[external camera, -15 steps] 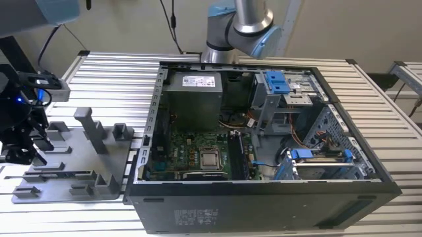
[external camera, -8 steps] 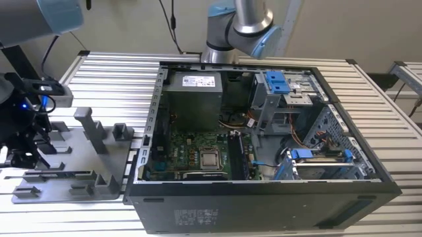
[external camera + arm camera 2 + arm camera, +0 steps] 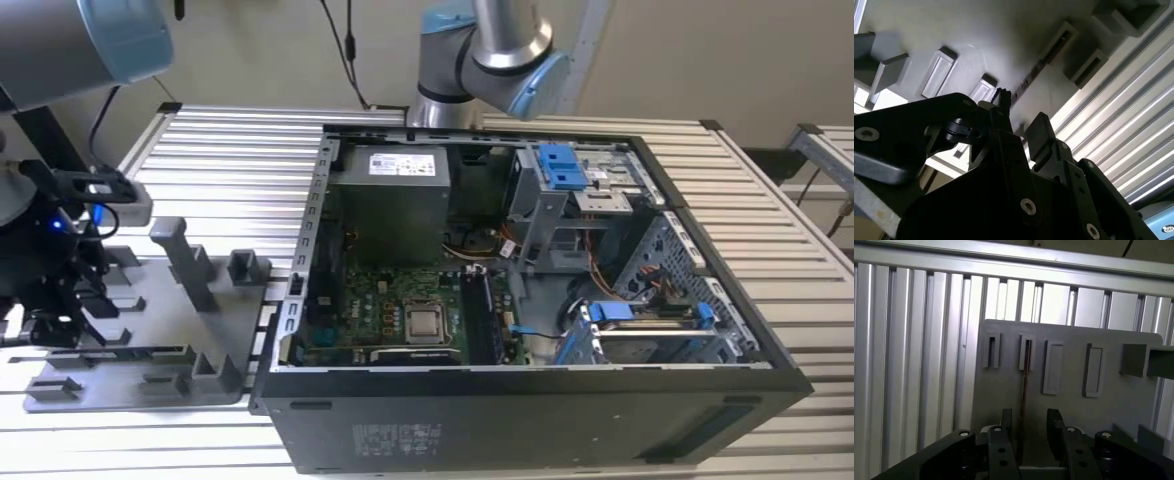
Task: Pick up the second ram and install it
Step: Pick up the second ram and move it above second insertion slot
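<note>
Worktop [image 3: 227, 150]: ribbed aluminium slats carry everything. The grooves likely let fixtures be bolted down in fixed places.
Computer case [image 3: 534, 425]: it lies on its side with the cover off, in the middle of the exterior view. This leaves the motherboard [image 3: 400, 300] facing up and reachable from above.
Arm [image 3: 487, 45]: its base stands at 12 o'clock of the case. Its links reach round to about 9 o'clock, where the wrist end hangs over the plate.
Fixture plate [image 3: 147, 395]: grey, it lies flat on the worktop at 8 to 9 o'clock of the case, just beside it. Its posts and slots look made to keep parts in known poses.
Tool [image 3: 1029, 415]: it is open, with its two dark fingers [image 3: 1006, 422] apart and gripping nothing. It points at the plate, one finger on each side of the stick.
Second ram [image 3: 1025, 382]: a thin stick standing on edge in a narrow slot of the plate, presumably so that both flat faces stay free for gripping. In the first wrist view it runs from the slot toward the tool and passes between the fingers. It sits closer to one finger, with a clear gap to the other; whether it touches the nearer one I cannot tell. In the second wrist view its edge [image 3: 1031, 77] shows just beyond the fingertips.
</note>
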Available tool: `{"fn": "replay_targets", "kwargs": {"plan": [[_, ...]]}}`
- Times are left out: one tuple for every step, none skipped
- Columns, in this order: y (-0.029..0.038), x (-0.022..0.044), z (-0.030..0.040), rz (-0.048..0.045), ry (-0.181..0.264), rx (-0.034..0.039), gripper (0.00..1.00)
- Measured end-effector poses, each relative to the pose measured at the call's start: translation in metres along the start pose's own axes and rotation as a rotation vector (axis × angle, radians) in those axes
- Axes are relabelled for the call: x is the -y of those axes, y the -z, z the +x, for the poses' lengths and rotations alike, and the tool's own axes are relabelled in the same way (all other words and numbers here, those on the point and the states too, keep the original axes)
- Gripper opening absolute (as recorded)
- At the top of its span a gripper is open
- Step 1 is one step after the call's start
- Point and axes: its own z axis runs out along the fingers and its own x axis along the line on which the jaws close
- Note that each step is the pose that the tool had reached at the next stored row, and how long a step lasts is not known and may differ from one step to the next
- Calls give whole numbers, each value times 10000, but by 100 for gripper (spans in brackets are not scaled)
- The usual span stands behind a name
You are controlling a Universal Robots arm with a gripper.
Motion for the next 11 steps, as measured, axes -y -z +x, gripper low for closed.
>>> {"fn": "replay_targets", "kwargs": {"plan": [[-11,0,0,0,0,0,42],[-22,0,1,0,0,0,42],[-35,0,1,0,-1,0,42],[-51,0,2,-1,-1,0,42],[-70,1,2,1,-1,1,42],[-88,1,3,-1,-1,0,42],[-107,1,4,-1,-1,1,42],[-125,1,5,-1,-2,0,42],[-143,1,5,-1,-5,0,42],[-161,-2,2,-2,-8,0,42],[-179,-4,1,-1,-8,0,42]]}}
